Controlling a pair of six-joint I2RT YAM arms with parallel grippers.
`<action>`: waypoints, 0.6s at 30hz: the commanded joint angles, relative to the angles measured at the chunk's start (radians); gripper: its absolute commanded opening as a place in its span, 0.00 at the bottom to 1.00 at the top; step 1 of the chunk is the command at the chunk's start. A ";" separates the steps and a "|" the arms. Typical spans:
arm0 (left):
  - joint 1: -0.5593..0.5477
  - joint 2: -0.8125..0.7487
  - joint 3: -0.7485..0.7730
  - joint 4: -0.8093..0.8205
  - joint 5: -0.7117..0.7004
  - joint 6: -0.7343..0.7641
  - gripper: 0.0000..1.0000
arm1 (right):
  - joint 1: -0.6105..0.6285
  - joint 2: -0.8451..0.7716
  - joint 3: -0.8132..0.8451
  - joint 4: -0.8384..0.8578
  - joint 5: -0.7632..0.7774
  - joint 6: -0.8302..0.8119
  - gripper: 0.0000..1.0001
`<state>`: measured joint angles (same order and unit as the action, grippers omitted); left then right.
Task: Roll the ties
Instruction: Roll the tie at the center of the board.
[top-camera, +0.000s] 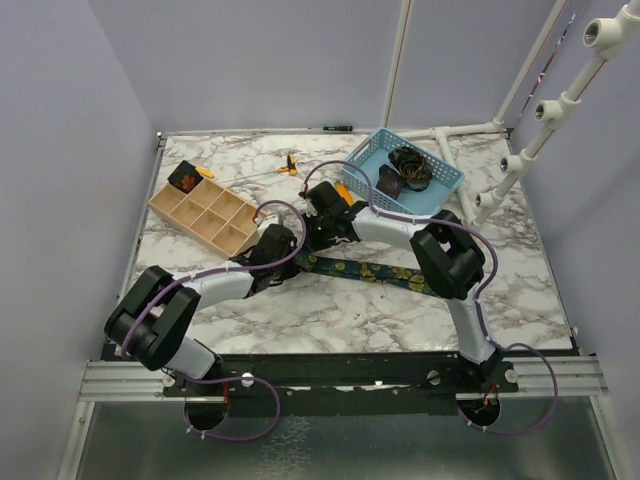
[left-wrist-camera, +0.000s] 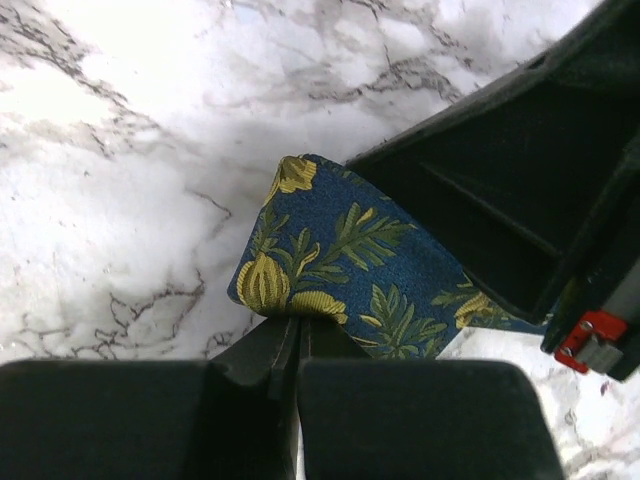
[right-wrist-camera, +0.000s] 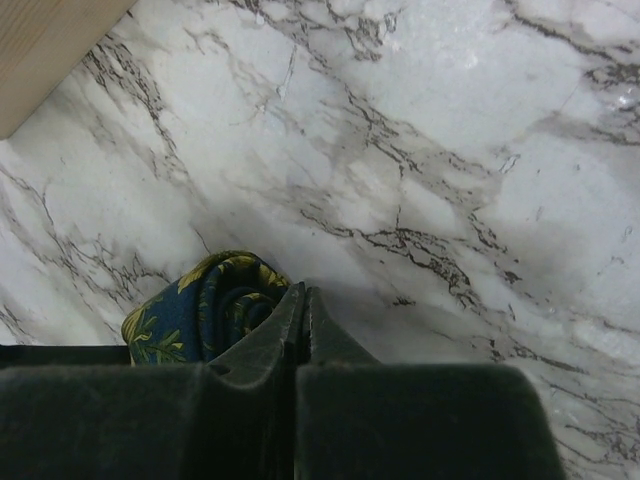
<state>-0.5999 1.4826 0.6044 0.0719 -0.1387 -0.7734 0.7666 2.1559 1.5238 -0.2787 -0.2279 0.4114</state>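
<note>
Shows the navy tie (top-camera: 375, 272) stretched long across the table (top-camera: 300, 320) only from the top. From the left wrist, shows the left gripper (left-wrist-camera: 298, 328) pinched shut on its folded edge; from the right wrist, the right gripper (right-wrist-camera: 303, 302) shut beside its rolled end.

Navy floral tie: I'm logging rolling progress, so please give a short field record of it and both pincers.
navy floral tie: long strip on the marble table, one end rolled
left pincer: shut on the tie's edge
right pincer: shut beside the small coil; grip unclear
blue basket: holds dark coiled fabric
</note>
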 joint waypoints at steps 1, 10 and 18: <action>-0.012 -0.089 -0.011 -0.053 0.044 0.054 0.00 | 0.008 -0.058 -0.021 -0.087 0.062 0.042 0.01; -0.011 -0.326 -0.028 -0.306 -0.007 0.121 0.04 | -0.073 -0.183 0.014 -0.126 0.248 0.132 0.12; 0.016 -0.453 0.067 -0.415 -0.094 0.201 0.24 | -0.073 -0.409 -0.247 0.083 0.023 0.205 0.30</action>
<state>-0.6037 1.0492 0.5953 -0.2749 -0.1577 -0.6514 0.6796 1.8420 1.4132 -0.3195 -0.0570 0.5533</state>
